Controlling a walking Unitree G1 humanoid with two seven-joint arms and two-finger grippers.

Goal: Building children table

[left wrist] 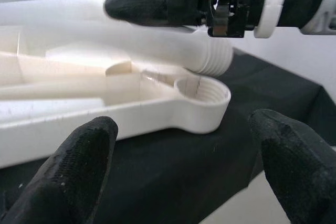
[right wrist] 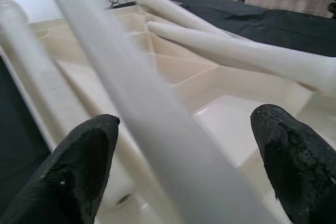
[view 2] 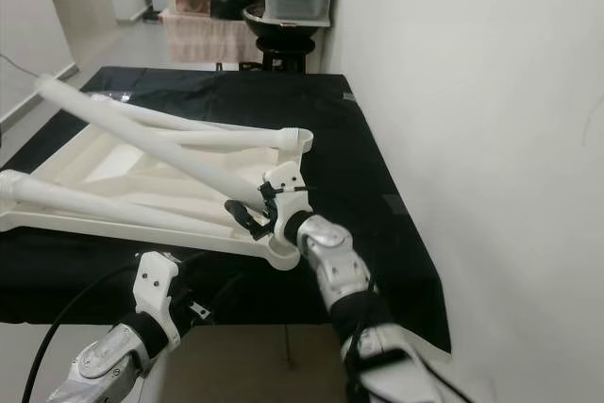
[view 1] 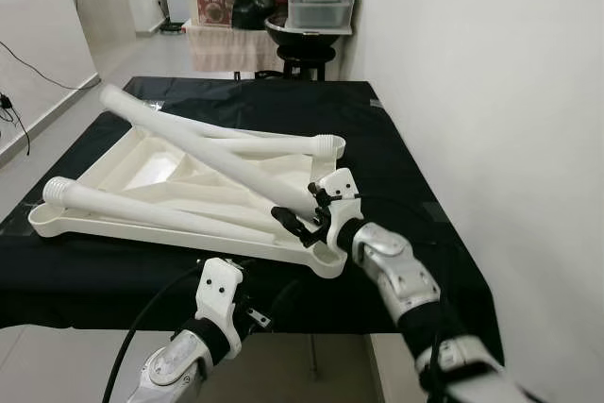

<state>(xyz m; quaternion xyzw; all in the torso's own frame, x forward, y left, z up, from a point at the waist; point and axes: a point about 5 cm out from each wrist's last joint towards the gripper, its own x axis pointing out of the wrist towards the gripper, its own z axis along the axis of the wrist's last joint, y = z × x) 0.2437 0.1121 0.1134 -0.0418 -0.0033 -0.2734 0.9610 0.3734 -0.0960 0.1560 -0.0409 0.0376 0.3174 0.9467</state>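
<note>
Right claw (view 1: 304,219) I hold spread around a long white leg (view 1: 203,148) over the upturned tabletop's (view 1: 123,172) near corner socket | left claw (left wrist: 184,145) spread, empty, just below bench (view 1: 396,167) edge.

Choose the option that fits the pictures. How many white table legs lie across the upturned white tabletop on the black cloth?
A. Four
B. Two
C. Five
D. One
A. Four table legs show on the tabletop: a near leg along the front edge, a long leg running diagonally to the right gripper, and two far legs behind it.
</note>
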